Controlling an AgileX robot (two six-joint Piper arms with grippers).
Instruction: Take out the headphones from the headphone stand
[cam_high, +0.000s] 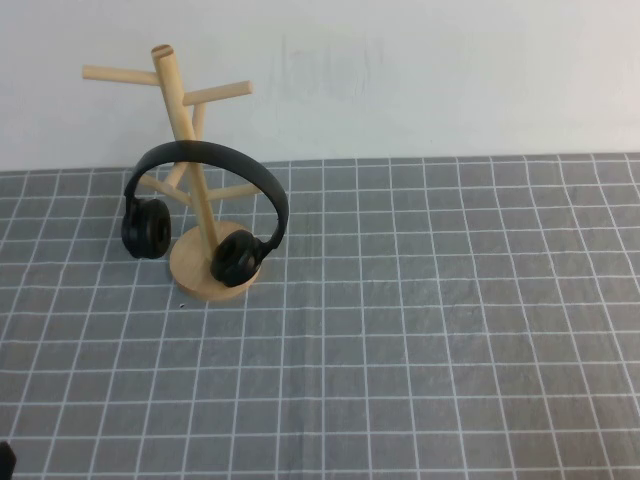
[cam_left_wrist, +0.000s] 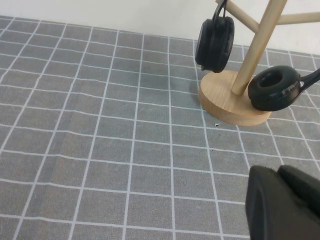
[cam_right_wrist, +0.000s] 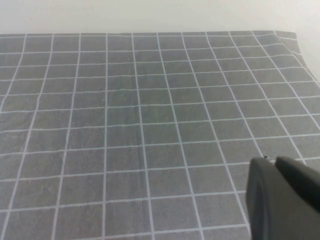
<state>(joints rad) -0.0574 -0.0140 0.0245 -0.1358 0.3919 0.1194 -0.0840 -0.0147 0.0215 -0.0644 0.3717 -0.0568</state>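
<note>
The black headphones (cam_high: 262, 185) hang on the light wooden headphone stand (cam_high: 178, 95) at the back left of the table. The band arches across the pole. One ear cup (cam_high: 147, 229) hangs left of the round base (cam_high: 192, 268) and the other (cam_high: 238, 257) sits over it. In the left wrist view the headphones (cam_left_wrist: 274, 89) and the stand (cam_left_wrist: 225, 100) show ahead. My left gripper (cam_left_wrist: 276, 172) is shut and empty, well short of the stand, near the table's front left corner (cam_high: 5, 460). My right gripper (cam_right_wrist: 272, 162) is shut and empty over bare cloth, and is out of the high view.
A grey cloth with a white grid (cam_high: 420, 330) covers the table. A white wall (cam_high: 420, 70) stands behind it. The cloth's far right corner (cam_right_wrist: 287, 36) shows in the right wrist view.
</note>
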